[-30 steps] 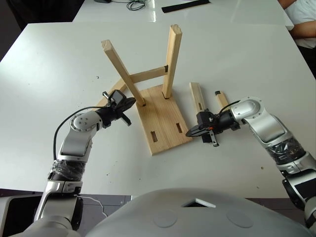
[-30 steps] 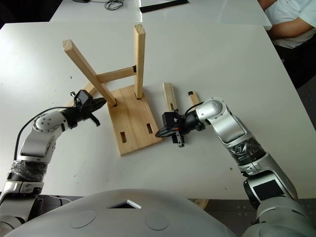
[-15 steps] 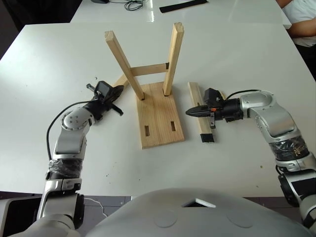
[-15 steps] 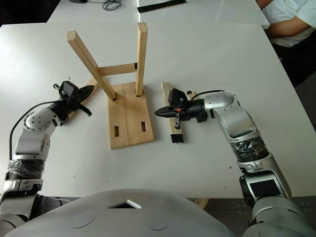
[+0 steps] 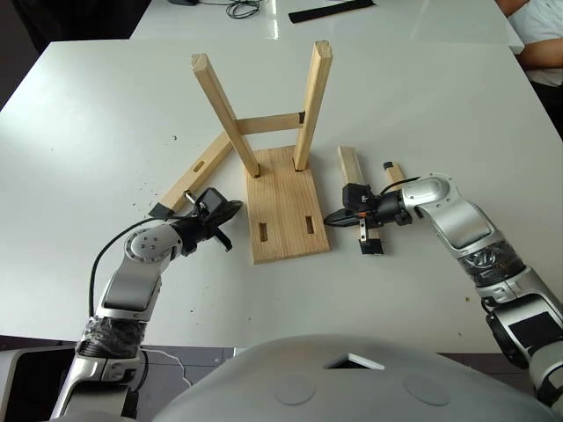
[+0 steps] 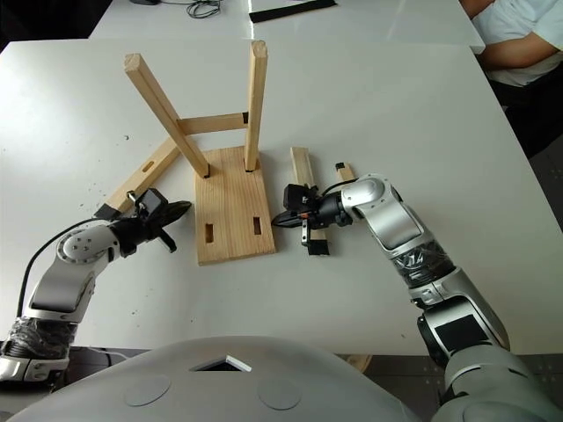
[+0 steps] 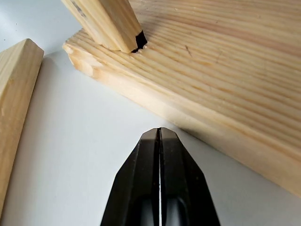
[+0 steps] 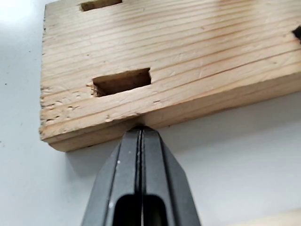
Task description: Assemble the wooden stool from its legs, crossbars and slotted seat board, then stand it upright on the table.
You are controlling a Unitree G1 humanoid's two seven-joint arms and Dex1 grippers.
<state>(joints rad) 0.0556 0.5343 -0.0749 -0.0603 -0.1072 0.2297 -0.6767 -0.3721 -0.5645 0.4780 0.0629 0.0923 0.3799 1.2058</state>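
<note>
Your left hand [image 7: 159, 135] is clenched on nothing, its fingertips pressed together into a blunt wedge. The tip sits just beside the long edge of the slotted seat board [image 5: 286, 198]; whether it touches, you cannot tell. Your right hand [image 8: 140, 133] is clenched and empty too, and its tip is touching the opposite long edge, right by an empty slot [image 8: 121, 81]. With a closed hand on each side, the board looks bracketed so you can nudge or square it on the worktop [image 5: 106, 114] rather than lift it.

The two open slots lie between your hands, at the board's near end, waiting for the second pair of legs. One loose leg [image 5: 354, 171] runs under your right hand and out past it. The short crossbar [image 5: 393, 176] lies just beyond that wrist. The other loose leg [image 5: 195, 173], slot facing up, lies just past your left hand, angled toward the board.

Farther from both hands, at the board's far end, two legs [image 5: 310, 101] stand seated in their slots. A fitted crossbar [image 5: 268, 123] ties them together, so the stool is being built upside down and is roughly half done.
</note>
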